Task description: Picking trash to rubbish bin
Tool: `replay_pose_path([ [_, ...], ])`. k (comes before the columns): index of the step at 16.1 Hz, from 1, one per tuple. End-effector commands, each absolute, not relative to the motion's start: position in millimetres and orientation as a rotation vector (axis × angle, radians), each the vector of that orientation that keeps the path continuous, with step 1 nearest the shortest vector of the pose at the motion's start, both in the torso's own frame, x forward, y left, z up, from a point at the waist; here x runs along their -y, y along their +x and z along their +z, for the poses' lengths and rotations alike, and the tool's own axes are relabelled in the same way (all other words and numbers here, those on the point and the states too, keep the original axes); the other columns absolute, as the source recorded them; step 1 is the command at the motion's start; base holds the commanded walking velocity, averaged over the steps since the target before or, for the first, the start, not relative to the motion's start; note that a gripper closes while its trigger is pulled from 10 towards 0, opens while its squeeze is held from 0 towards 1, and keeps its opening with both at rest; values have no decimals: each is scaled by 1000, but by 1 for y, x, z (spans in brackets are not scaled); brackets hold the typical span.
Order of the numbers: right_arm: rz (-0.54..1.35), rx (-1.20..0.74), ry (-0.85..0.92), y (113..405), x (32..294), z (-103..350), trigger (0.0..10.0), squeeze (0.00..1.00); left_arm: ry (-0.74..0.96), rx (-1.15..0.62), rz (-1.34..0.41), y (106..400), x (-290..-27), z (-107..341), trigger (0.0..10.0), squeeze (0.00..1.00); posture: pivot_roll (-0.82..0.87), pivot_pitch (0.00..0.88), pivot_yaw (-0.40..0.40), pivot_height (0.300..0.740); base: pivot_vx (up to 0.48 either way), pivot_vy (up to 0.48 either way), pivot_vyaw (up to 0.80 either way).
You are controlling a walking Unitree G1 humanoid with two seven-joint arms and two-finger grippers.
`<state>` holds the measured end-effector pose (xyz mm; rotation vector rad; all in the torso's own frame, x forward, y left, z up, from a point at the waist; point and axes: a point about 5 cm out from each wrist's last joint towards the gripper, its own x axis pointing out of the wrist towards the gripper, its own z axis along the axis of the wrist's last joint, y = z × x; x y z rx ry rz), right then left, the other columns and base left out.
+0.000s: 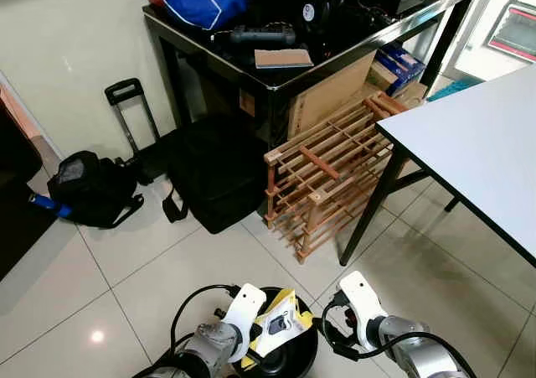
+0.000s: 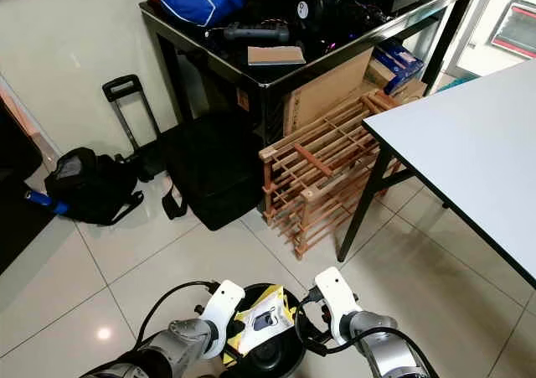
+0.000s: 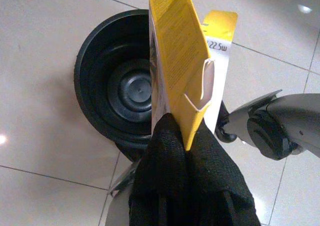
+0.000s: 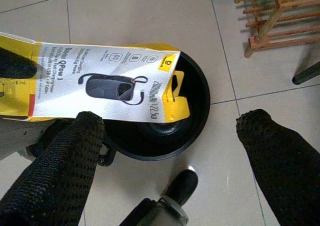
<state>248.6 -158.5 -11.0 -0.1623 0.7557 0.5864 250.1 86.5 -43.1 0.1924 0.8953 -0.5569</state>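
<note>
I see the black bin (image 3: pixel 117 83) on the floor tiles between my arms, with bare dark bottom and nothing lying inside. My left tool (image 3: pixel 186 151) is clamped on the lower edge of the yellow-and-white box (image 3: pixel 177 60), which stands upright over the middle of the bin's mouth. My right tool (image 4: pixel 170 151) is spread wide just beside the bin, gripping nothing, the box at its 10 o'clock.
</note>
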Motion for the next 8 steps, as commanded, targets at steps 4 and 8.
replay_pose_path([
  [4, 602, -766, -160, 245, 159, -11, 10000, 0, 180, -920, -563, 243, -87, -48, 10000, 0, -104, 146, 39, 740, 0, 0, 0],
  [8, 611, -771, -159, 244, 157, -12, 10000, 0, 182, -920, -563, 242, -87, -49, 10000, 0, -103, 141, 39, 740, 0, 0, 0],
])
